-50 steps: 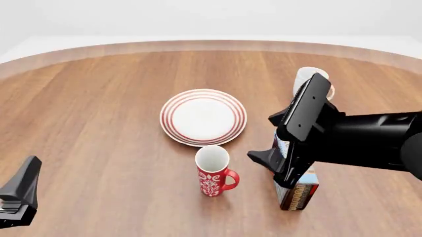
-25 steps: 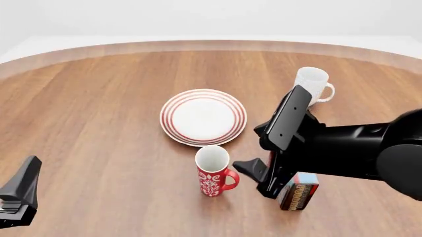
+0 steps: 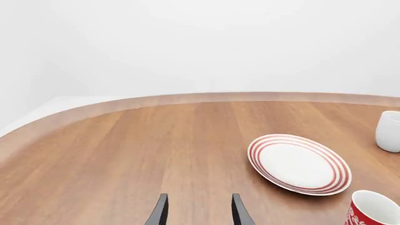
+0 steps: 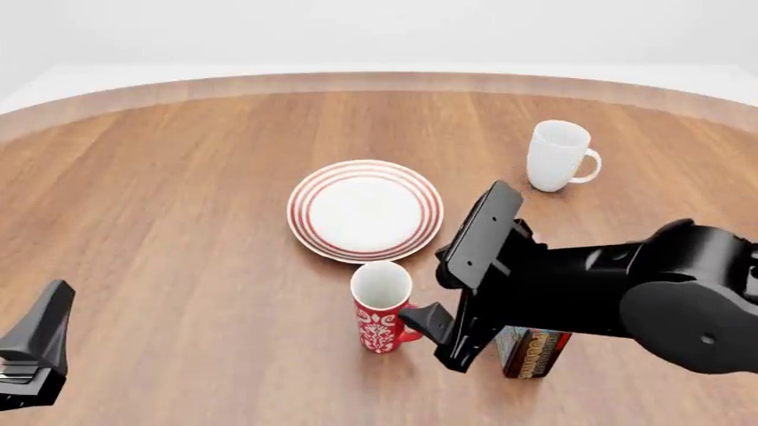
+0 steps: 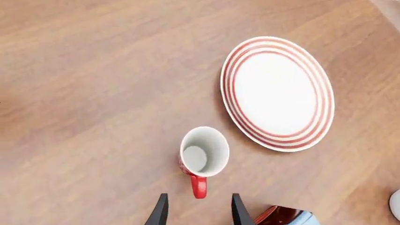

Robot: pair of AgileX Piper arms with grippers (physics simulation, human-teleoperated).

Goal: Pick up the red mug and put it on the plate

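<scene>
The red mug (image 4: 381, 312) stands upright on the table, just on the near side of the plate (image 4: 365, 210), with its handle pointing right. My right gripper (image 4: 432, 335) is open and empty, close to the right of the mug. In the right wrist view the open gripper (image 5: 198, 213) lines up with the handle of the mug (image 5: 203, 154), and the plate (image 5: 278, 93) lies beyond it. My left gripper (image 4: 35, 351) is open and empty at the near left corner. Its wrist view (image 3: 198, 214) shows the plate (image 3: 299, 164) and the mug (image 3: 374, 212).
A plain white mug (image 4: 556, 157) stands at the far right, also seen in the left wrist view (image 3: 388, 131). A red and blue carton (image 4: 535, 351) stands right behind my right gripper, and its top shows in the right wrist view (image 5: 284, 216).
My right arm has moved left and down toward the red mug, uncovering the white mug. The left arm has not moved.
</scene>
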